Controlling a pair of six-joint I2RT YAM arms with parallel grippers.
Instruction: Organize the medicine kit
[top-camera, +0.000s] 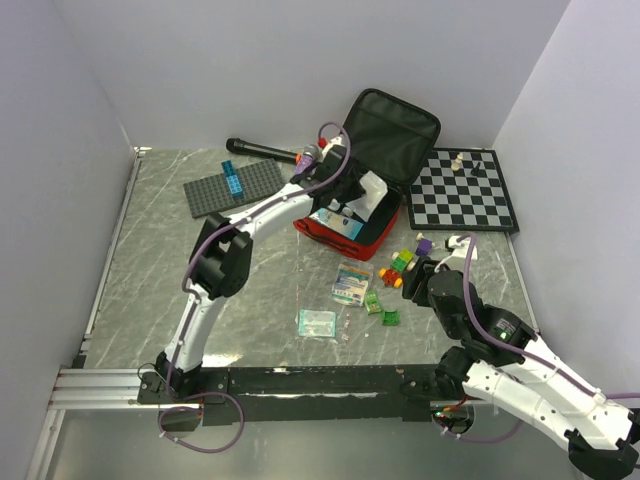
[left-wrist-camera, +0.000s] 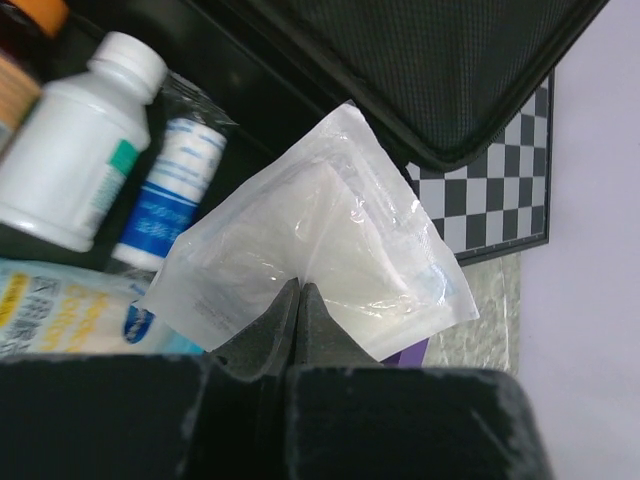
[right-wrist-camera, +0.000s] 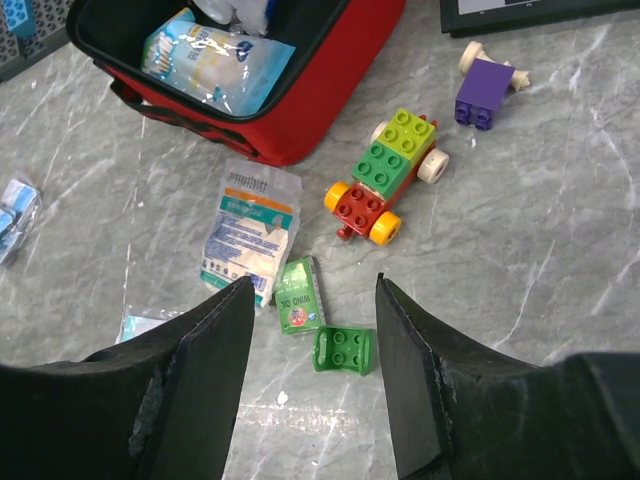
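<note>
The red medicine kit (top-camera: 345, 238) lies open at the table's back centre, its black-lined lid (top-camera: 395, 130) raised. My left gripper (top-camera: 352, 192) hovers over the kit, shut on a clear white pouch (left-wrist-camera: 330, 230); its fingertips (left-wrist-camera: 300, 292) pinch the pouch's lower edge. Below it the kit holds a white bottle (left-wrist-camera: 70, 160), a wrapped blue-and-white bottle (left-wrist-camera: 170, 190) and a blue packet (right-wrist-camera: 215, 60). My right gripper (right-wrist-camera: 312, 290) is open and empty above a green sachet (right-wrist-camera: 298, 296) and a green brick (right-wrist-camera: 343, 350), in front of the kit (right-wrist-camera: 330, 80).
A gauze packet (right-wrist-camera: 248, 232) and a small clear packet (top-camera: 316, 322) lie on the table before the kit. A brick toy car (right-wrist-camera: 388, 175) and a purple brick (right-wrist-camera: 484, 92) sit right. A chessboard (top-camera: 465, 195), a grey baseplate (top-camera: 235, 185) and a black microphone (top-camera: 262, 150) stand behind.
</note>
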